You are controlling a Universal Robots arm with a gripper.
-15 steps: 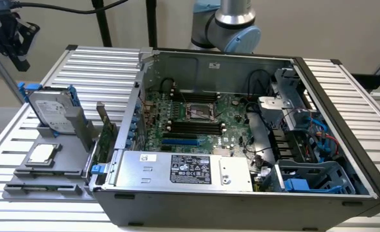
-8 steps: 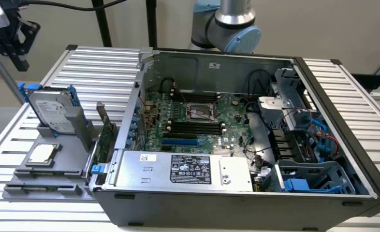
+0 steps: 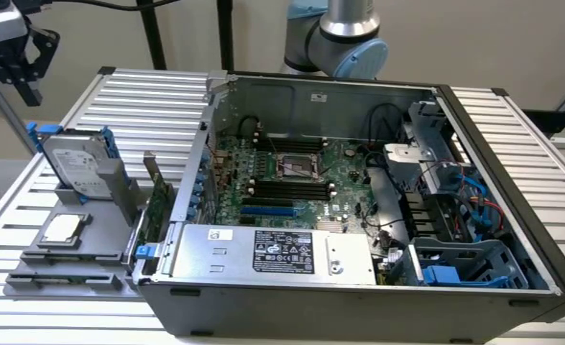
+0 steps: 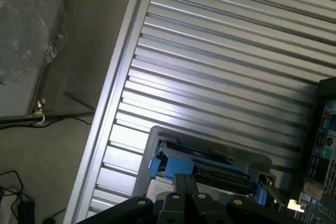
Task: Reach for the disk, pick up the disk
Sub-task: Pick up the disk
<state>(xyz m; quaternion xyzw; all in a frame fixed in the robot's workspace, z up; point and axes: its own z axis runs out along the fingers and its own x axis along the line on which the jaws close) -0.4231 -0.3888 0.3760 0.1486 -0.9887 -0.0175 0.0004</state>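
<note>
The disk (image 3: 75, 162) is a silver-grey hard drive with a white label and blue side rails. It stands on edge in a grey holder (image 3: 105, 188) on the slatted table, at the exterior view's left. My black gripper (image 3: 29, 92) hangs in the air above and behind the disk, well apart from it. In the wrist view the disk (image 4: 207, 162) shows edge-on with its blue rails, just beyond my gripper (image 4: 185, 178), whose two fingers sit together, shut on nothing.
An open computer case (image 3: 359, 194) with its motherboard takes up the middle of the slatted table (image 3: 144, 97). A small square silver chip (image 3: 62, 228) lies on a grey fixture in front of the disk. Floor and cables (image 4: 31, 119) lie past the table edge.
</note>
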